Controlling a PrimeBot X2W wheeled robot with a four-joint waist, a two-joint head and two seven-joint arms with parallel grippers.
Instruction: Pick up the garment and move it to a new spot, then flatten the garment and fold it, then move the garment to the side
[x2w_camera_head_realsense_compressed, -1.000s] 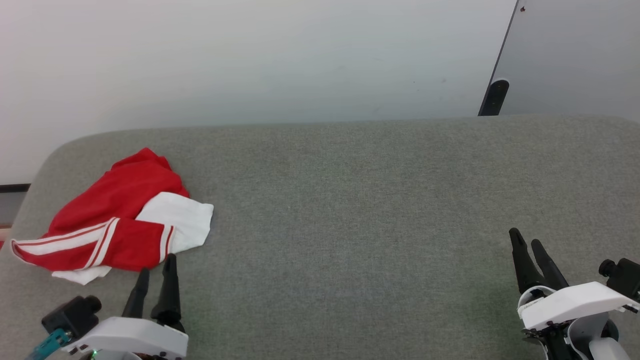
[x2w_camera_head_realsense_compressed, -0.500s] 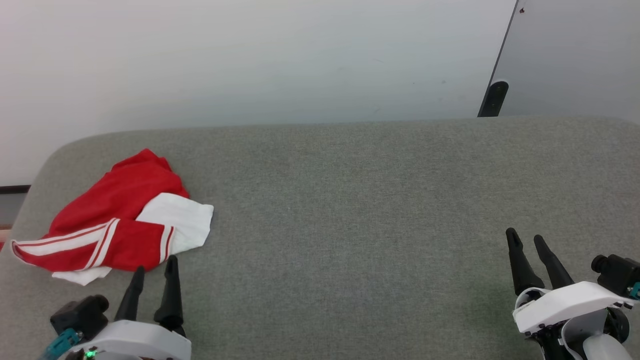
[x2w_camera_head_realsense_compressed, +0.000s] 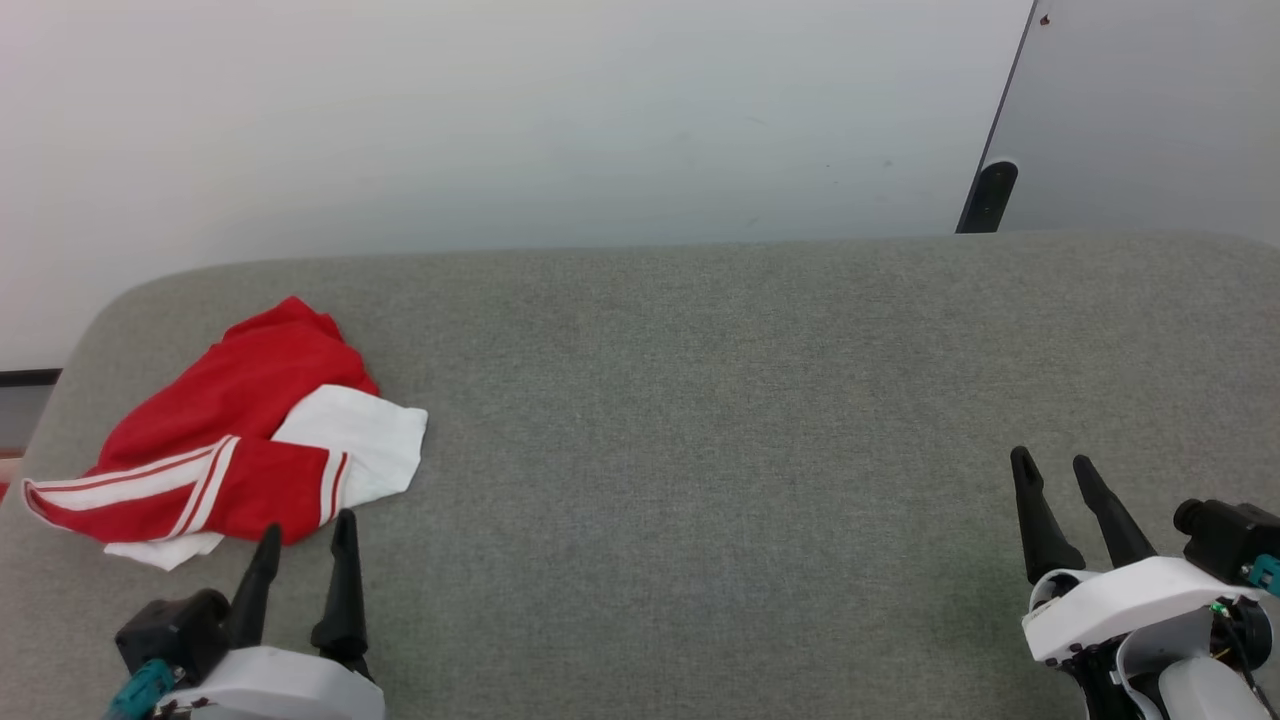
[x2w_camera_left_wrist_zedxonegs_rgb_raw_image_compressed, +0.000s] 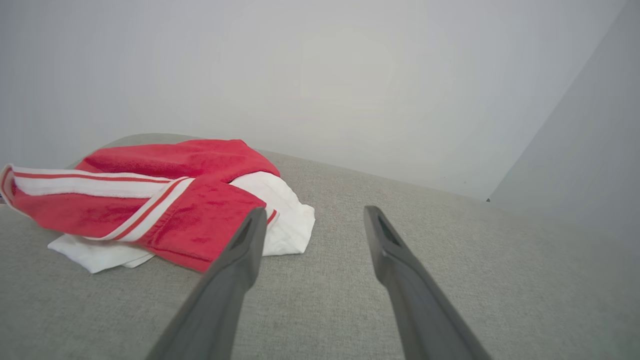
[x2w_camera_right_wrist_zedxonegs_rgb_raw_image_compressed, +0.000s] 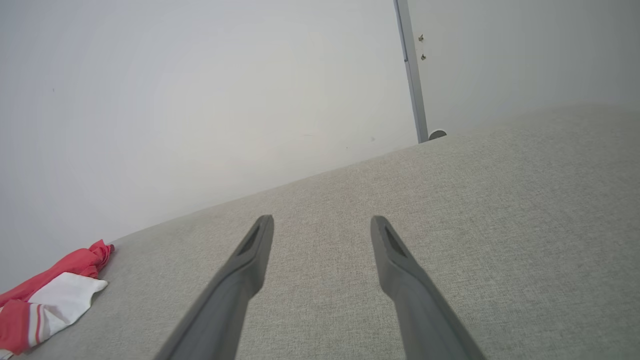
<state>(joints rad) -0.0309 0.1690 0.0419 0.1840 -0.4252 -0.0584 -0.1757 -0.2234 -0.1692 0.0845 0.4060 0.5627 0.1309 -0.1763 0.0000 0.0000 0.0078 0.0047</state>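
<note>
- garment (x2w_camera_head_realsense_compressed: 240, 420): soft red-and-white cloth, matt, wrinkled.
- cushion (x2w_camera_head_realsense_compressed: 700, 400): grey woven fabric, coarse, matt.
- left gripper (x2w_camera_head_realsense_compressed: 307, 523), right gripper (x2w_camera_head_realsense_compressed: 1051, 458): dark matt plastic fingers, smooth white shells.
- wall (x2w_camera_head_realsense_compressed: 500, 120): smooth, matt.

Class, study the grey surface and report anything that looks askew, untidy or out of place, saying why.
The garment lies crumpled in a heap at the left end of the grey surface, red folds bunched over a white part, its striped trim reaching the left rim. Nothing looks spilled or damaged.
</note>
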